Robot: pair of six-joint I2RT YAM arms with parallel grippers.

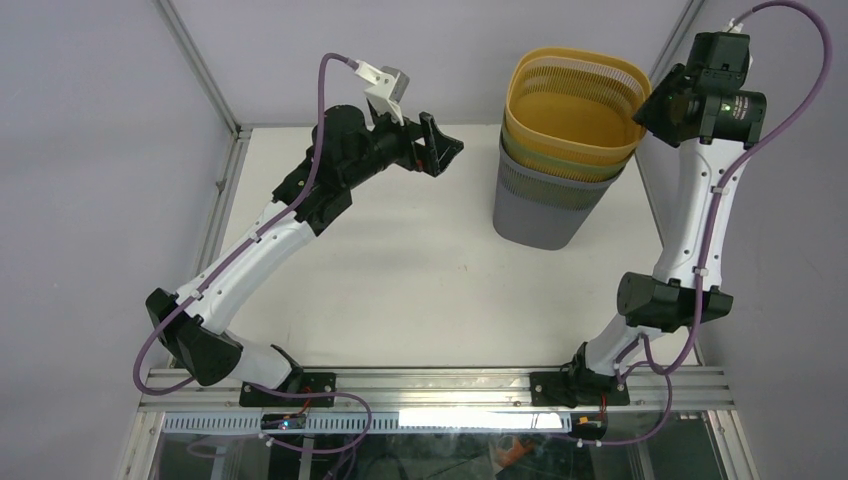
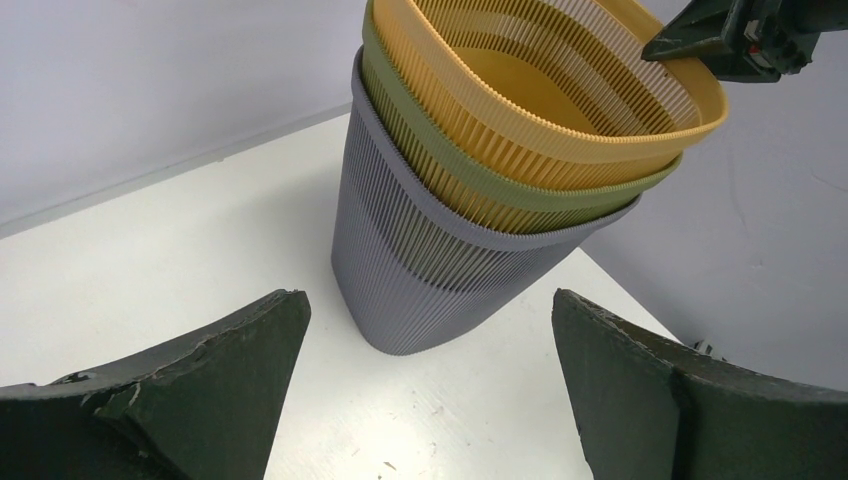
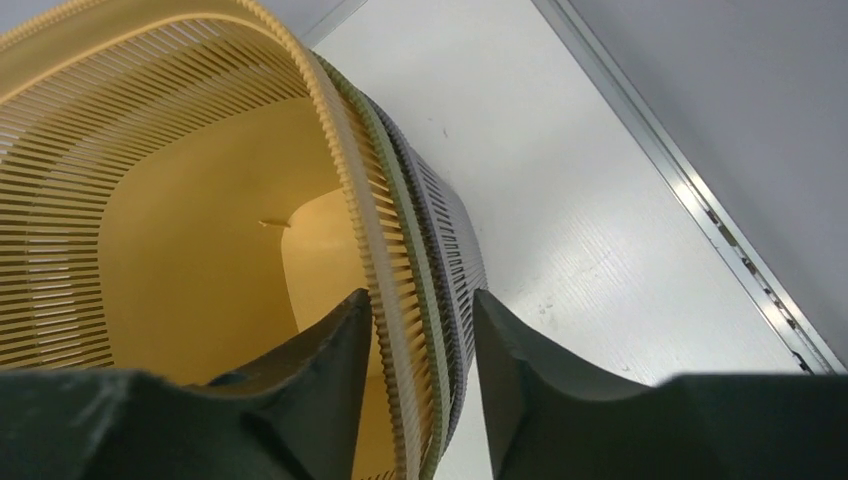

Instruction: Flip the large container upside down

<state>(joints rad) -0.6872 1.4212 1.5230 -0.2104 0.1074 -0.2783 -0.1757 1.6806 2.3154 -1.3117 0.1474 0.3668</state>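
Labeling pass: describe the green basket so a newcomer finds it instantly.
At the far right of the white table, three slatted baskets stand nested in one stack. The green basket is the middle one, seated inside the grey basket and holding the yellow basket. Only its olive rim band shows between their rims.

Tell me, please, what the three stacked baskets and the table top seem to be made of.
The yellow basket looks like moulded plastic, semi-matt: thin even slats, with a solid rim and floor. The green basket and the grey basket seem to be the same slatted plastic. The table is a smooth white matt board, perhaps laminate; its core cannot be seen.
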